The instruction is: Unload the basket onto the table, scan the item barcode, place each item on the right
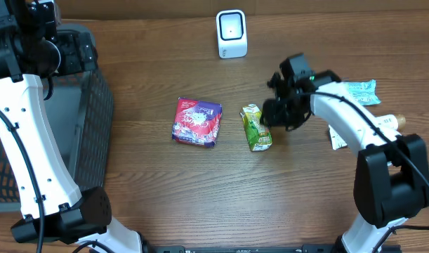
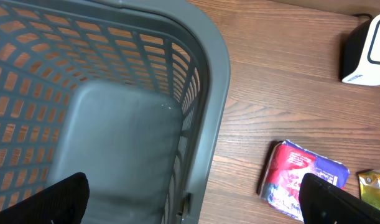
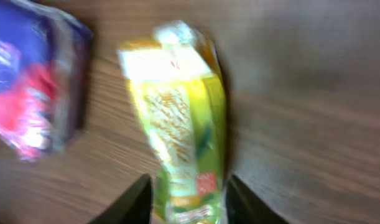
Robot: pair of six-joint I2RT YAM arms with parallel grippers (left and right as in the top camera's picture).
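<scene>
While the green-and-yellow carton (image 1: 256, 128) lies on the surface (image 1: 200, 190) beside the purple packet (image 1: 196, 121), the right end effector (image 3: 190, 202) is still above it, grip blurred and undeterminable; the left end effector (image 2: 196, 202) gapes apart above the basket (image 2: 221, 93).

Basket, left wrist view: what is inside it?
Only its bare grey floor shows inside the basket; the near strip is covered by a finger of the left gripper.

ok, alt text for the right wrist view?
Blurred close-up: a yellow-green pouch lies on the wooden table, its near end by the dark fingers of the right gripper; contact is unclear. A red and purple packet sits at left.
</scene>
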